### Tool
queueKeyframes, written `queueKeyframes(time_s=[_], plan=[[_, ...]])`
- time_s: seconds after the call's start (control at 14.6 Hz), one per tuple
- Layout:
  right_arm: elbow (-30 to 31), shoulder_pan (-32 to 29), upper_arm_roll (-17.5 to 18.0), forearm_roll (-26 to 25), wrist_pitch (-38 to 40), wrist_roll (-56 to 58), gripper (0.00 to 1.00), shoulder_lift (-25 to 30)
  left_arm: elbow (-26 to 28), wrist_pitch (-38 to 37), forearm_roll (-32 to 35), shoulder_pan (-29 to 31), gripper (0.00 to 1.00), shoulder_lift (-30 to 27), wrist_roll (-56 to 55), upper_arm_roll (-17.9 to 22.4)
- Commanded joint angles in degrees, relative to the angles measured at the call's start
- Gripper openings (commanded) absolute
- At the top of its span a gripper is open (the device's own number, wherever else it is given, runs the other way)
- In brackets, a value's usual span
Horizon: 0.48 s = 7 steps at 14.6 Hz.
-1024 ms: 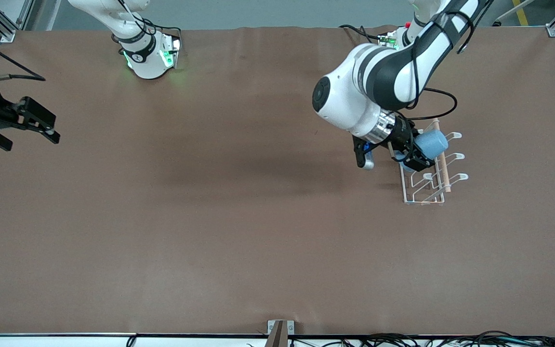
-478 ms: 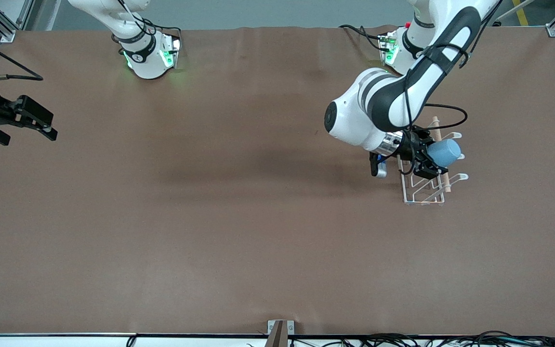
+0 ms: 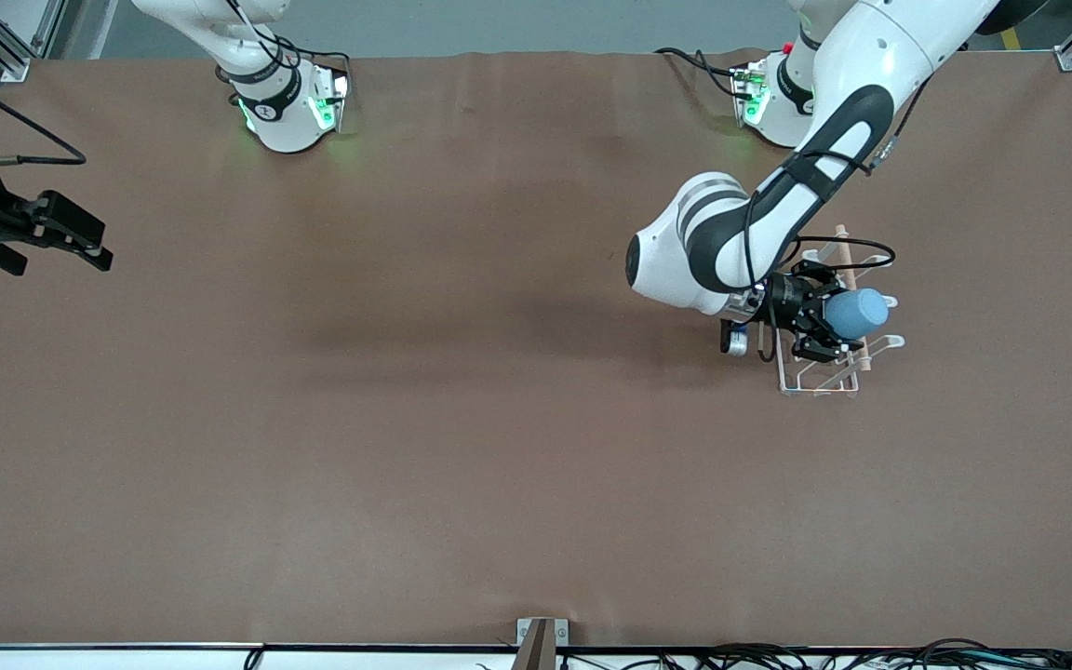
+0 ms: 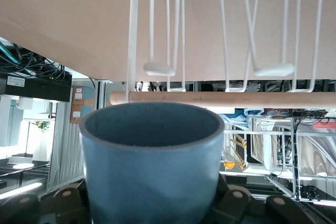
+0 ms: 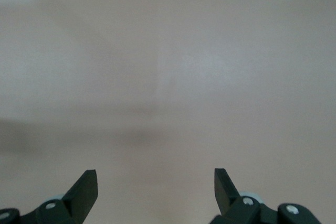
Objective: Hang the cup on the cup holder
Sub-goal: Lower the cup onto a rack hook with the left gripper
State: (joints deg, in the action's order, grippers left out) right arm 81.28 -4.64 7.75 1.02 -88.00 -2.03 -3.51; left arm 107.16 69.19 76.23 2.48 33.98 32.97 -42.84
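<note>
Left gripper (image 3: 824, 328) clamps the cup (image 3: 857, 313) over the cup holder (image 3: 820, 372), frame right – rack mostly hidden. Right gripper (image 3: 57, 247), far left edge, partly cut off – fingers spread wide, waiting over the table (image 3: 462, 447).

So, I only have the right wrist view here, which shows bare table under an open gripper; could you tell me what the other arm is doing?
Observer: The left gripper is shut on a light-blue cup, holding it over the white wire cup holder at the left arm's end of the table.
Operator: Thank you. Is the cup on a prong yet?
Observer: Not yet; in the left wrist view the cup's open mouth is just short of the holder's wooden rod, with the rounded prong tips above it in that picture.
Operator: And where is my arm?
Observer: The right gripper waits, open, over the right arm's end of the table.
</note>
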Motion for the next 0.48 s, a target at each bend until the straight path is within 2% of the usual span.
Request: queueKeyframes(time_s=[0.0, 0.14, 0.41], plan=[[3.1, -1.33, 0.6, 0.12, -0.95, -0.7, 0.98, 2.72, -0.9, -1.17, 1.29, -0.37, 0.4, 0.73, 1.39, 0.48], [4.5, -1.07, -0.27, 0.12, -0.95, -0.7, 0.98, 2.89, -0.9, -1.17, 1.64, -0.46, 0.4, 1.96, 0.87, 0.57], [5.47, 4.36, -5.72, 0.12, -1.21, -0.17, 0.98, 3.07, -0.9, -1.17, 2.52, -0.72, 0.42, 3.63, 0.78, 1.18]])
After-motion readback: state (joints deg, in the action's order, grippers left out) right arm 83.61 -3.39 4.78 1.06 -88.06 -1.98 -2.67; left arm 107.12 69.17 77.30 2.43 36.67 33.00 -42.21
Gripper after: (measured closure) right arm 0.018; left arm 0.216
